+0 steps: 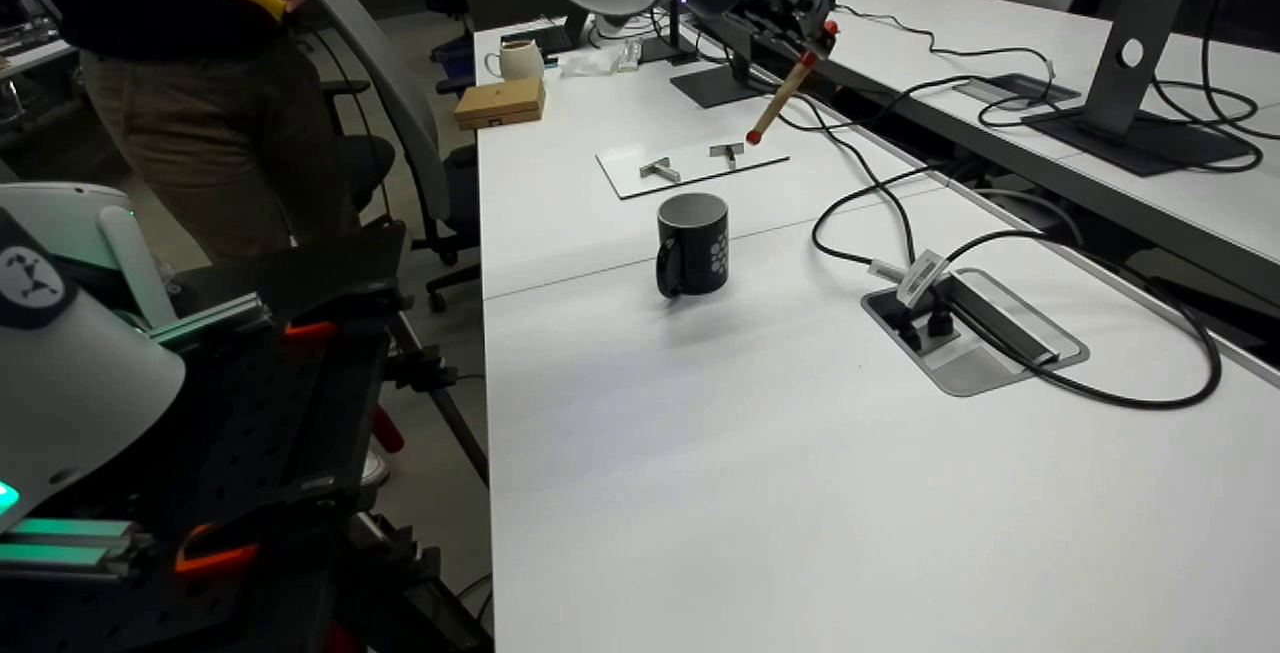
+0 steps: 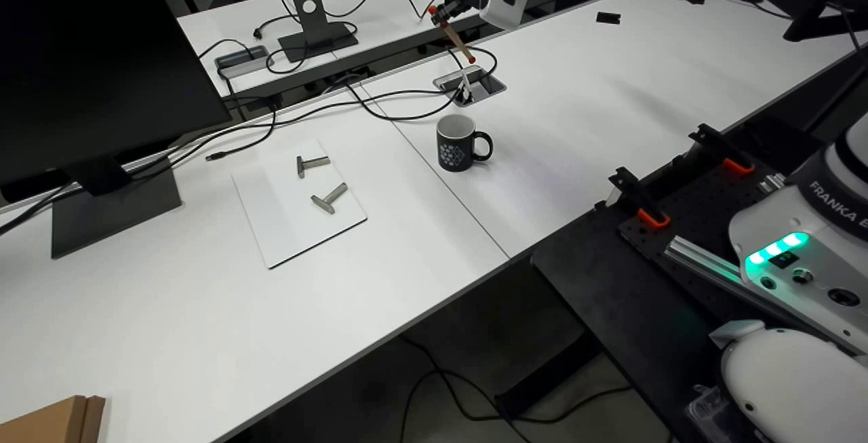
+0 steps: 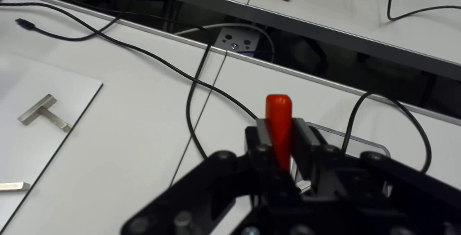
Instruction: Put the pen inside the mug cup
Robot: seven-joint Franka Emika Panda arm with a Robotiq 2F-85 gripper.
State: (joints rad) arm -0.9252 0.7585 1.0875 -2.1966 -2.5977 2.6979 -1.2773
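Note:
The pen (image 1: 781, 99) has an orange-tan barrel and red ends. My gripper (image 1: 815, 48) is shut on it near its upper red end, and the pen hangs tilted in the air. It also shows so in an exterior view (image 2: 457, 41), below the gripper (image 2: 439, 19). In the wrist view the pen's red end (image 3: 279, 114) sits between the fingertips (image 3: 282, 132); the rest of it is hidden. The black mug cup (image 1: 692, 251) stands upright on the white table, its mouth visible, also in an exterior view (image 2: 454, 148). The gripper and pen are apart from it. The mug is out of the wrist view.
A grey socket plate (image 2: 489, 92) with black cables (image 1: 860, 188) lies near the table's edge by the gap. A white board (image 2: 278, 226) bears two T-shaped metal pieces (image 2: 330, 197). A monitor (image 2: 95, 76) stands beyond. A cardboard box (image 1: 500, 103) and a person (image 1: 180, 83) are farther off.

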